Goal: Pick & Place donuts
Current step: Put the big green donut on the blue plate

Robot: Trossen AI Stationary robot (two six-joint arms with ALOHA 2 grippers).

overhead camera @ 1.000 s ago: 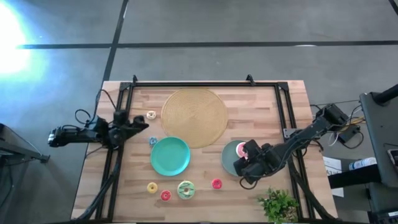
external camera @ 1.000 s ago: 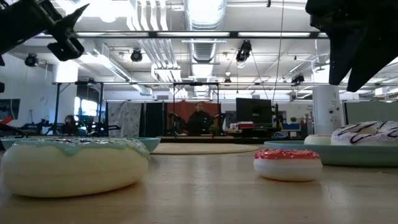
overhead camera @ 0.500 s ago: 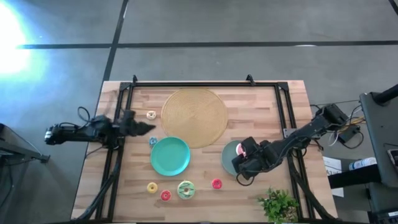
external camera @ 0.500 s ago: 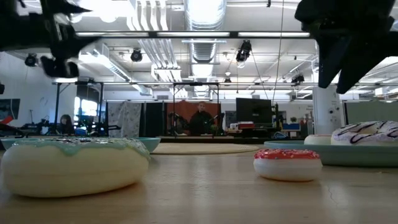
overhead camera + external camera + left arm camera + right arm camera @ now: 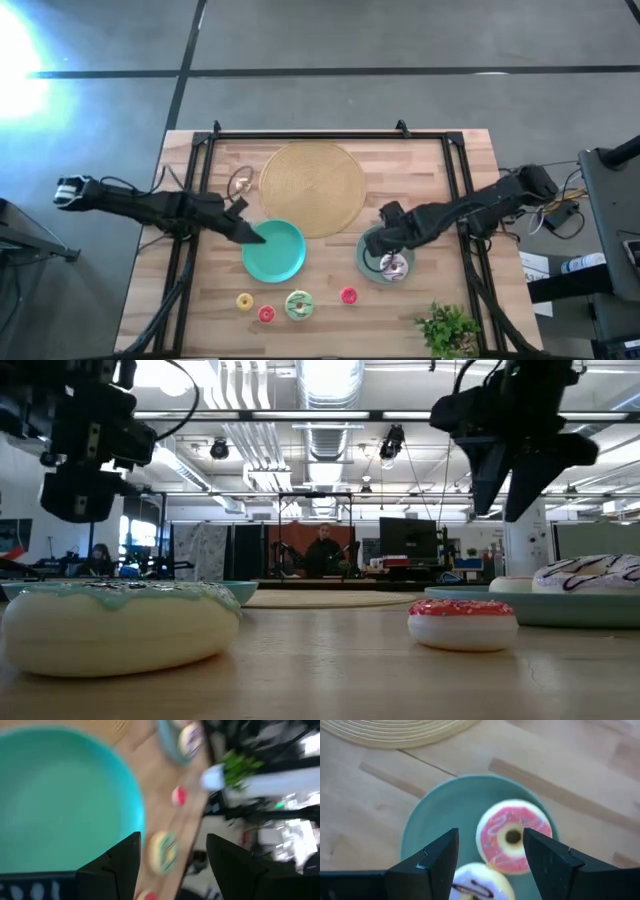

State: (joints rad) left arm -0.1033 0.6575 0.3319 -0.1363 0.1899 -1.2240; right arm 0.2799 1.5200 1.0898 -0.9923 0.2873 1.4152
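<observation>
My left gripper (image 5: 247, 231) (image 5: 172, 870) hangs open over the left rim of the teal plate (image 5: 275, 252). My right gripper (image 5: 386, 217) (image 5: 490, 865) is open above the far edge of the grey-green plate (image 5: 366, 258). A pink-iced donut (image 5: 513, 838) and a white donut with dark stripes (image 5: 476, 884) lie flat on that plate. Yellow (image 5: 244, 301), red (image 5: 267, 314), green (image 5: 298, 304) and red-pink (image 5: 348, 295) donuts lie flat on the wood near the near edge. A cream donut (image 5: 241, 183) lies left of the woven disc.
A large tan woven disc (image 5: 313, 187) lies at the far middle of the table. A small green plant (image 5: 448, 329) stands at the near right corner. A black frame (image 5: 330, 135) runs along the table's far edge and its sides. People stand in the room beyond.
My left gripper has swung from beside the cream donut toward the near edge and right, ending at the teal plate's left rim. My right gripper has moved from the near side of the grey-green plate toward the far edge, uncovering the striped donut on it.
</observation>
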